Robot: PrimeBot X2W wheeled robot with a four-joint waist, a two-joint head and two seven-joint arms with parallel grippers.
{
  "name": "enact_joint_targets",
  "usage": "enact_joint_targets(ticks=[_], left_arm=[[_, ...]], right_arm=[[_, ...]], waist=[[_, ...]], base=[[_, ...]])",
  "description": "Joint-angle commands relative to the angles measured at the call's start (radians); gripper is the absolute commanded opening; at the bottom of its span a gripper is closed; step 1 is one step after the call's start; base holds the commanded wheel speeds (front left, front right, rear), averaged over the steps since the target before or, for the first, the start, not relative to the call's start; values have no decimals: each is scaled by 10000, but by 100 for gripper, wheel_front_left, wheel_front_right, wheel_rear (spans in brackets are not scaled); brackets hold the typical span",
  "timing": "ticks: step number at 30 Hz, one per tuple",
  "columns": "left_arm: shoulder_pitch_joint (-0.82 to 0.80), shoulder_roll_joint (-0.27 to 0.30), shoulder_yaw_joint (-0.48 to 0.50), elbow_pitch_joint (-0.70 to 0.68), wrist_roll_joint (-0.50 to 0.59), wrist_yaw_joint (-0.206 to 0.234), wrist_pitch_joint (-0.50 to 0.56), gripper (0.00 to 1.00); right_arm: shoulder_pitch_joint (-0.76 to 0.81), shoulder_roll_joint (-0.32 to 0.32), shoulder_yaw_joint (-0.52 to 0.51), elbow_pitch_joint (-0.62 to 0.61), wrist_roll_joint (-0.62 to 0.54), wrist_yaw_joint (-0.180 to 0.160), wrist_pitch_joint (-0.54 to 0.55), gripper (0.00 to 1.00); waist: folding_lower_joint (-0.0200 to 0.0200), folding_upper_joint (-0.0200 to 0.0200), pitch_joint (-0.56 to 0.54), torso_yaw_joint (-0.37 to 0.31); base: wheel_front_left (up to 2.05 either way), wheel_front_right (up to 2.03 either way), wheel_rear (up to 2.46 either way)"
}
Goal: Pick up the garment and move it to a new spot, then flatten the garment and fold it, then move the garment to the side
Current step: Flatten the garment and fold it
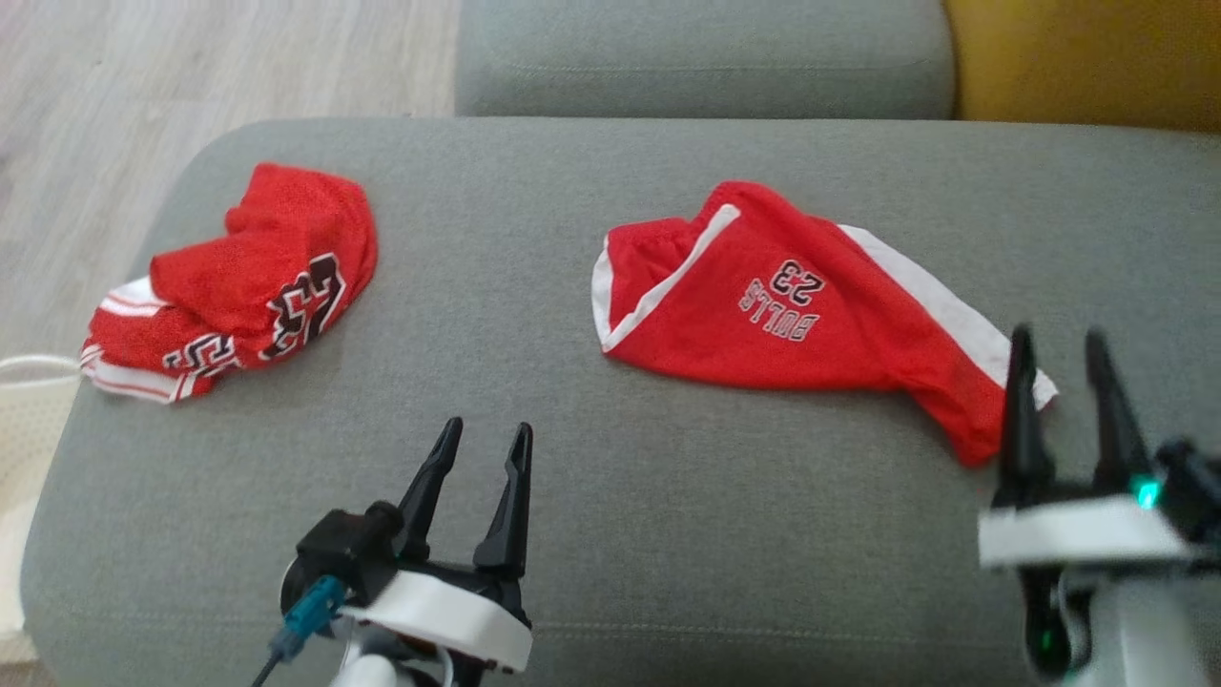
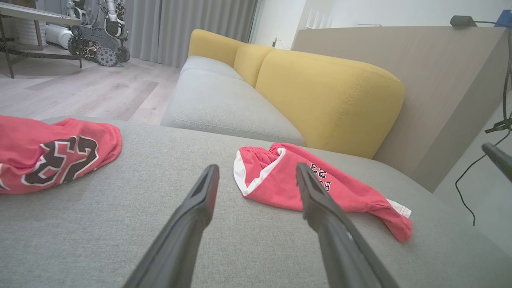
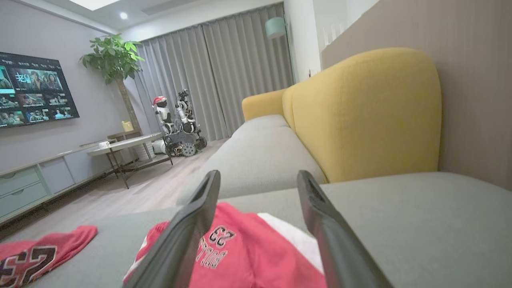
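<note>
The red shorts (image 1: 782, 305) with white side stripes lie spread and rumpled on the right half of the grey cushion (image 1: 668, 534). Their waistband faces the cushion's middle and one leg trails toward its right front. Printed on them in dark, white-edged letters is "BULLS" with "23" beside it, upside down in the head view. In the left wrist view a finger covers most of the word, leaving a "B" and part of the number. In the right wrist view "23" is clear, but the last letters of the word run behind a finger.

At the cushion's left end sits a crumpled red jersey (image 1: 238, 286) with red and white striped trim. It carries large black numerals outlined in white. They read "23" in the left wrist view, while in the head view folds break them up.

The left gripper (image 1: 487, 427) hangs over the cushion's front middle, fingers spread and empty. The right gripper (image 1: 1059, 334) is at the cushion's right front with fingers wide apart and nothing clamped. One of its fingers (image 1: 1023, 401) crosses the shorts' leg hem in the head view, and whether it touches the cloth cannot be told.

Behind the cushion's far right rises a yellow backrest (image 2: 328, 96). Beyond the cushion a television (image 3: 34, 92) shows rows of pictures and bright characters too small to read. The jersey's left edge is cut off in both wrist views.
</note>
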Motion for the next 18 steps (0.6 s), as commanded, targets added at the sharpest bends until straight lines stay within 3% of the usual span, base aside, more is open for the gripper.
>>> enact_joint_targets(ticks=[1,10,18], left_arm=[[-187,-59,374,-430,-53,97,-61,100],[42,-59,317,-394,-63,77,-61,100],[-352,-59,-97,-376,-215,-69,-61,100]], right_arm=[[349,-29,514,-653,162,65,-90,100],[1334,-29,1107,-1259,453,65,66,100],[-309,-28,1648,-807,360,65,1225,100]], waist=[[0,0,-85,-150],[0,0,-33,-201],[0,0,880,715]], base=[[0,0,0],[0,0,0],[0,0,0]])
